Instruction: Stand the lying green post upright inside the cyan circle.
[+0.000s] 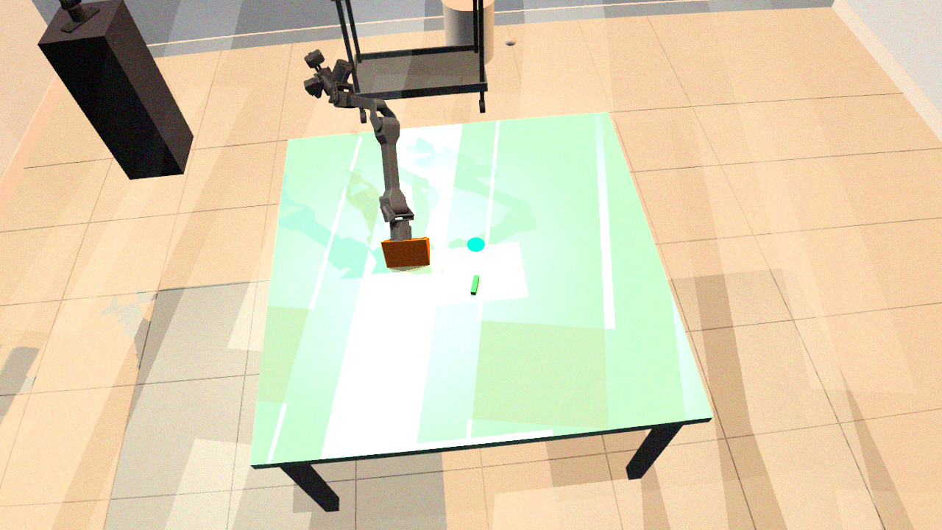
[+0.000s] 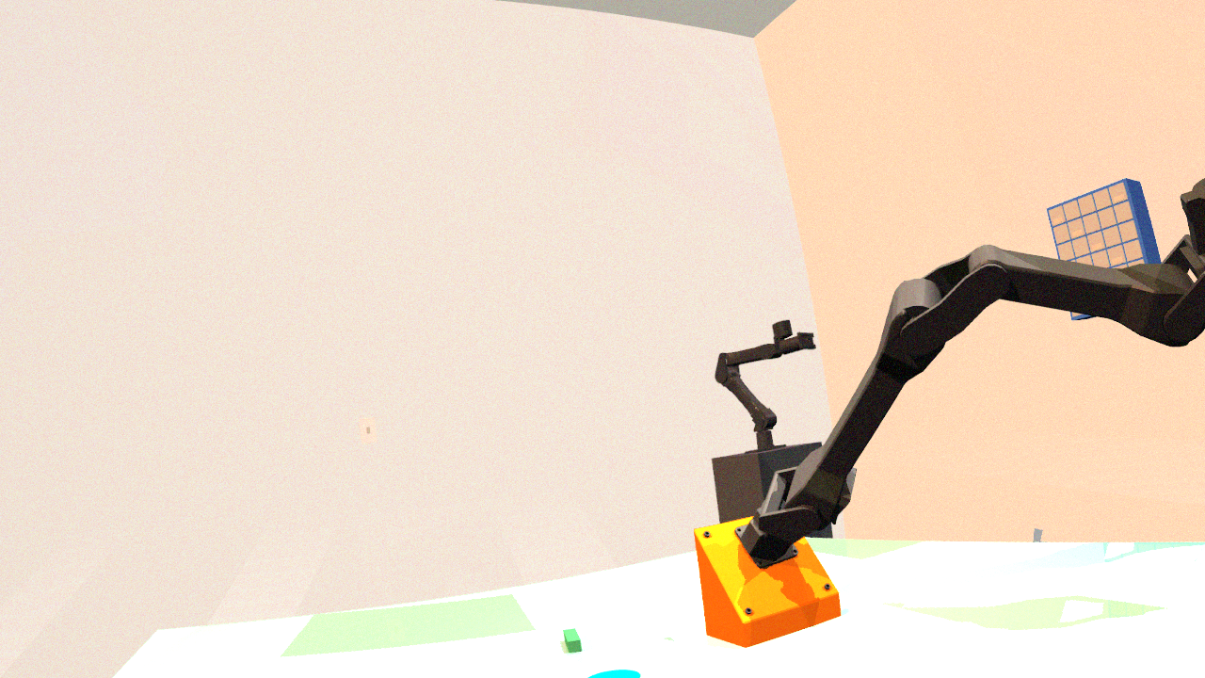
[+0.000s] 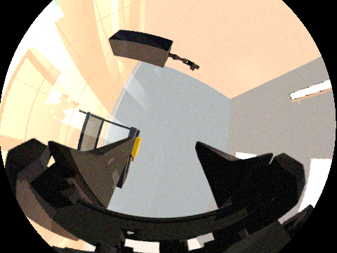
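The jointed dark-grey robot arm [image 1: 389,164] [image 2: 875,395] runs out of the exterior view at three o'clock, its gripper cut off by that edge. At six o'clock in the same view, the lower edge slices through the flat cyan circle [image 2: 615,674]. Behind the arm, the blue-framed grid panel [image 2: 1095,223] is partly covered. In the top view, the black metal cart [image 1: 421,88] loses its upper part at twelve o'clock, while the dark arm [image 1: 77,12] on the black pedestal [image 1: 118,99] is cropped at eleven o'clock.
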